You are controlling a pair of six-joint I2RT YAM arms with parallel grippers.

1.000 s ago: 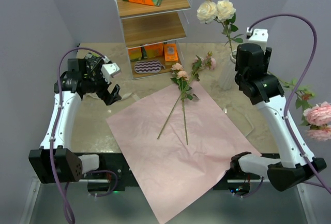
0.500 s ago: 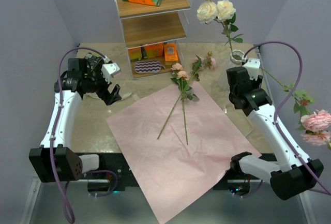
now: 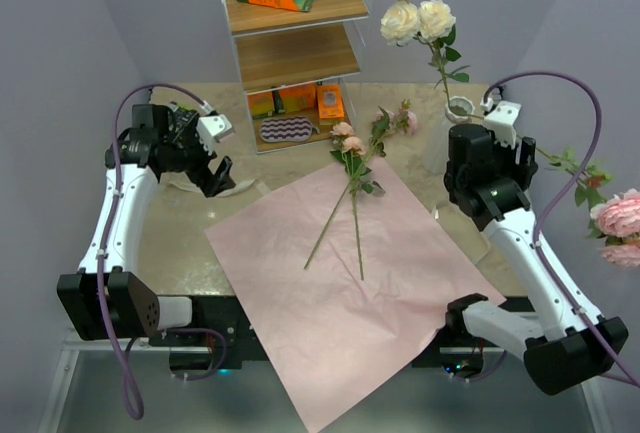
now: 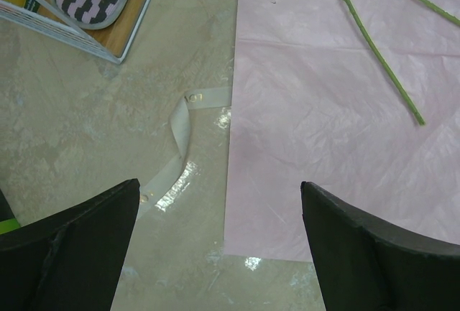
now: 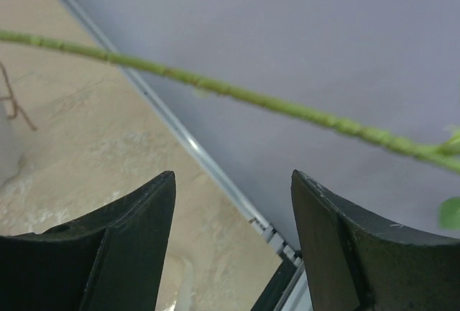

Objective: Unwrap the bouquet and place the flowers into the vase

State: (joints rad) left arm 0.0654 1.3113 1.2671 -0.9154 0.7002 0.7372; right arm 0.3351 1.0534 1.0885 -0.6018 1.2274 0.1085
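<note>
Beige stone-look tabletop [image 3: 180, 233] carries the flattened pink paper sheet [image 3: 340, 283] with two green-stemmed pink roses [image 3: 352, 188] lying ready for pickup, while the right gripper [image 5: 230, 182], jaws released, stands beside the white ribbed ceramic vase [image 3: 440, 148] with a leaning green rose stem [image 5: 237, 94] just beyond its fingertips, and the left gripper [image 4: 219, 189] hovers wide open, empty.

A pink sheet [image 3: 340, 283] lies flat on the table [image 3: 180, 238], its near corner hanging over the edge. Pink flowers [image 3: 352, 188] lie on its far part, stems crossing. The white vase [image 3: 442, 148] holds cream roses [image 3: 418, 21]. The left tool [image 3: 215, 178] hovers beside the sheet's left corner.
</note>
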